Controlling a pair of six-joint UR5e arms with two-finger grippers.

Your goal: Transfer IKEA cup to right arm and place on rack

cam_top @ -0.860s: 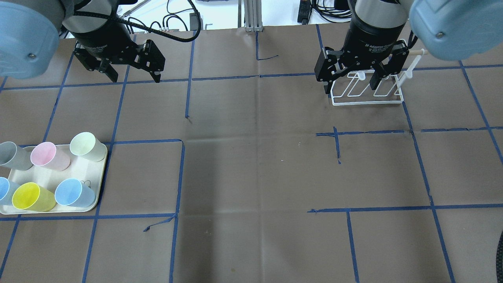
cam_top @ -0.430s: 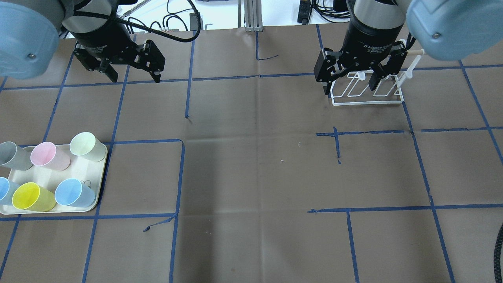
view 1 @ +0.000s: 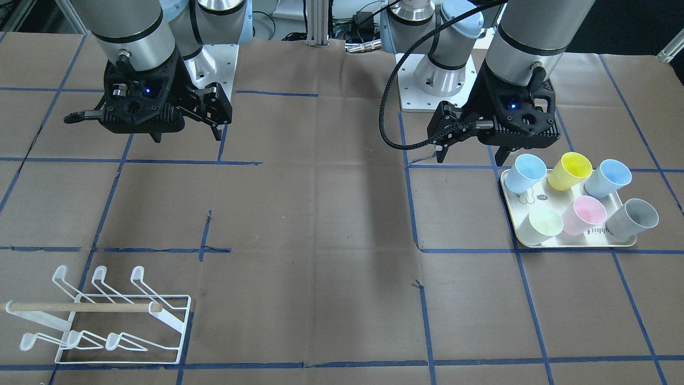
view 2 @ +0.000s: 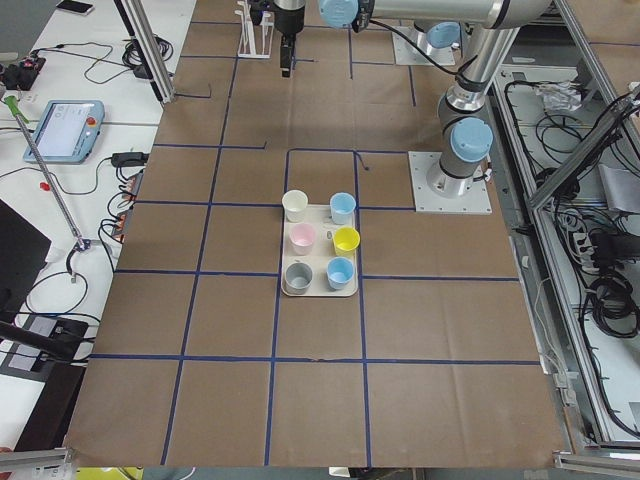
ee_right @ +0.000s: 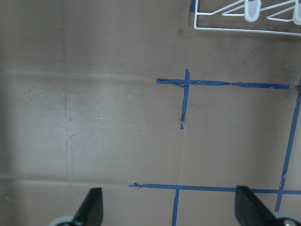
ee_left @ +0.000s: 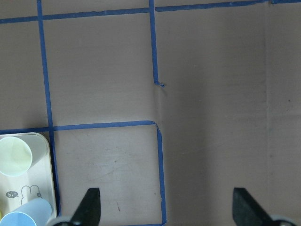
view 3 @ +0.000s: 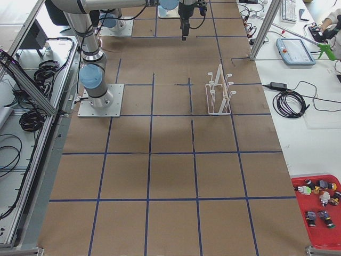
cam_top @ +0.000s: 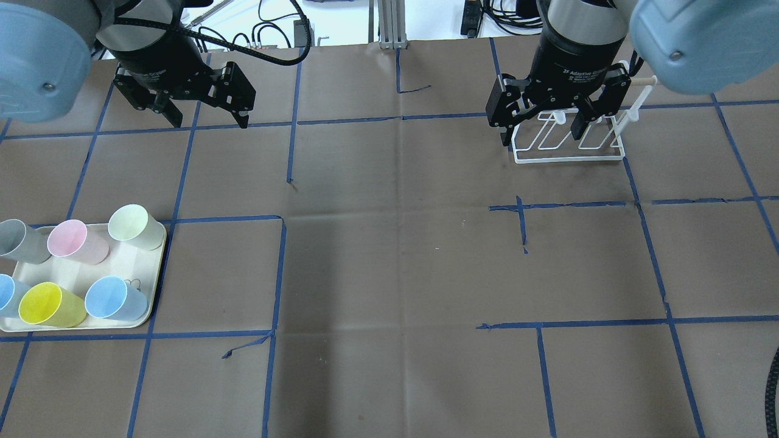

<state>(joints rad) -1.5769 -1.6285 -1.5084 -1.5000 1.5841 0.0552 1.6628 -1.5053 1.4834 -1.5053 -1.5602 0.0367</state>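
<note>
Paper [cam_top: 389, 274], brown and creased, carries a grid of blue tape [cam_top: 278, 274].

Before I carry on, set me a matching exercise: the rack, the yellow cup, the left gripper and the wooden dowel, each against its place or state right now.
Column one:
1. rack
2. yellow cup
3. left gripper
4. wooden dowel

Column two:
A. jaws open, nothing held
B. lying across the rack
C. middle of the row nearer the robot on the tray
D. standing on the table on the robot's right side, no cup on it

Pairs: 1-D, 2-C, 3-A, 4-B.
</note>
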